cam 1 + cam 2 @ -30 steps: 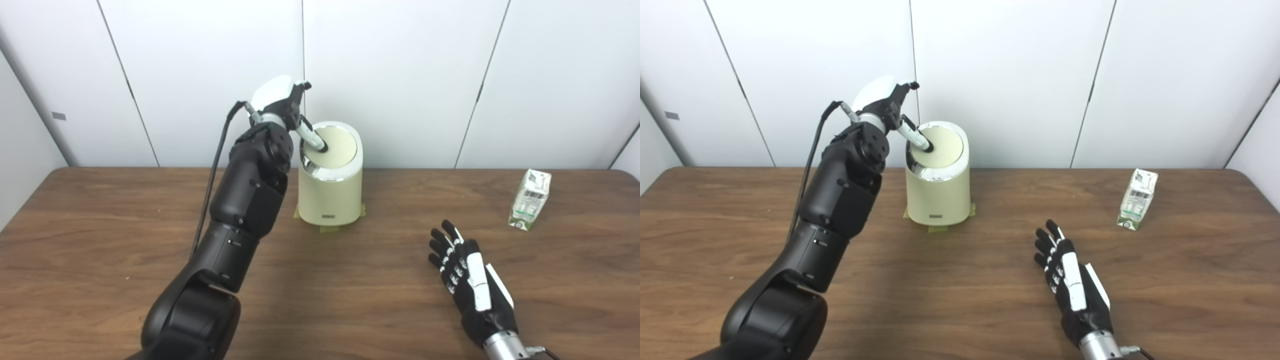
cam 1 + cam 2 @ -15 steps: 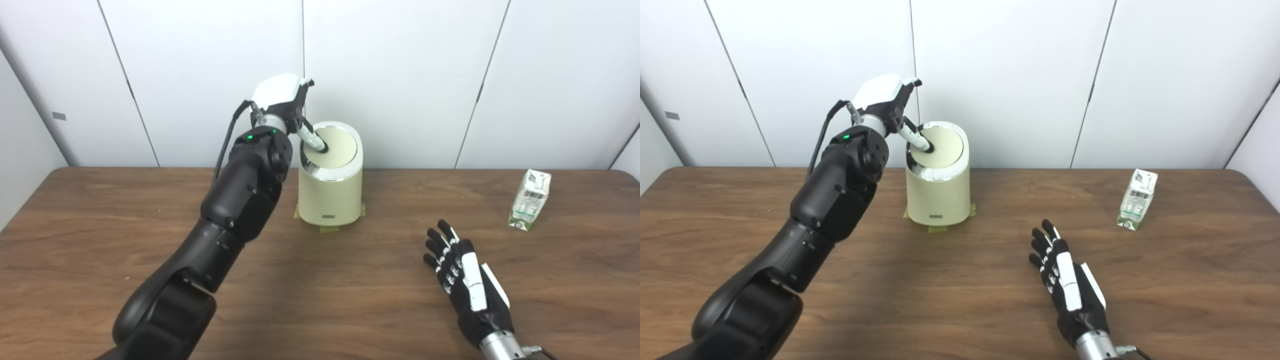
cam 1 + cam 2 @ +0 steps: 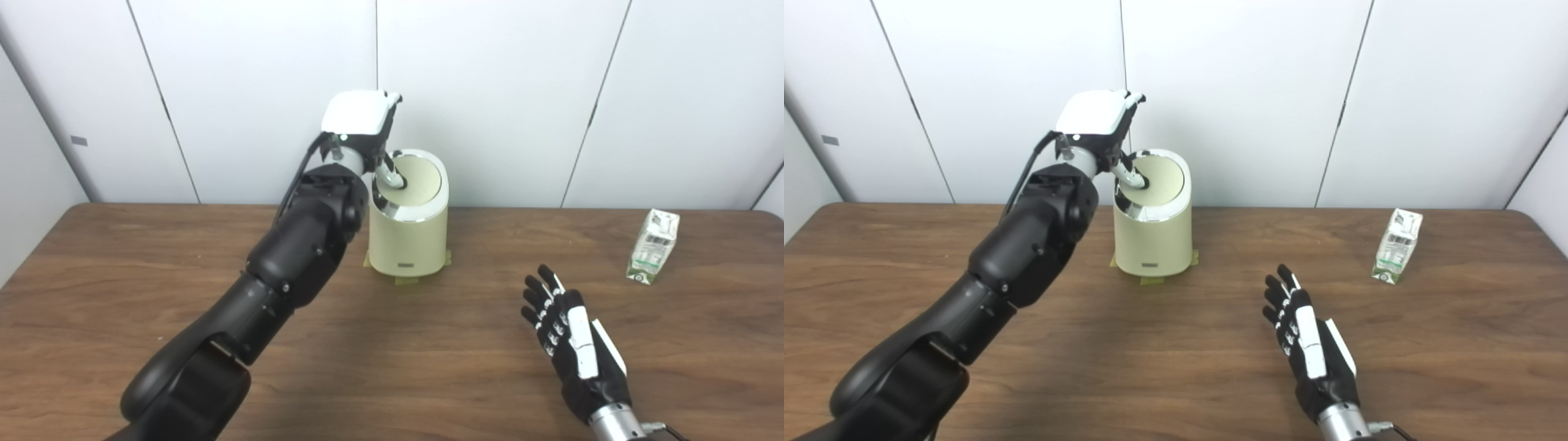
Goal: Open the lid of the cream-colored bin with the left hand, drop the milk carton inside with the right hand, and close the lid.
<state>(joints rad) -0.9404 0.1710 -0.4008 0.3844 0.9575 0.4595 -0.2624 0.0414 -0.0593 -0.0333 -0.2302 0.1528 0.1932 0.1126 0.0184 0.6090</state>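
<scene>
Since the earlier frames the left arm has swung its elbow lower and outward, and the left hand (image 3: 361,125) has rolled so its white back faces up; the whole picture has also shifted a little, so the camera moved too. The table (image 3: 122,263) carries everything. On it, toward the back, stands the cream-colored bin (image 3: 409,236), its lid (image 3: 419,182) still looking closed. One fingertip (image 3: 398,180) of the left hand presses on the lid near its middle; whether the other fingers are curled or spread I cannot tell. The right hand (image 3: 572,343) lies low over the table with fingers spread, holding nothing. The milk carton (image 3: 653,245) stands upright near the right edge, well apart from that hand and far from the bin. The opening step looks to be in hand: next the lid likely needs a firmer push until it opens, then the right hand must reach for the carton
</scene>
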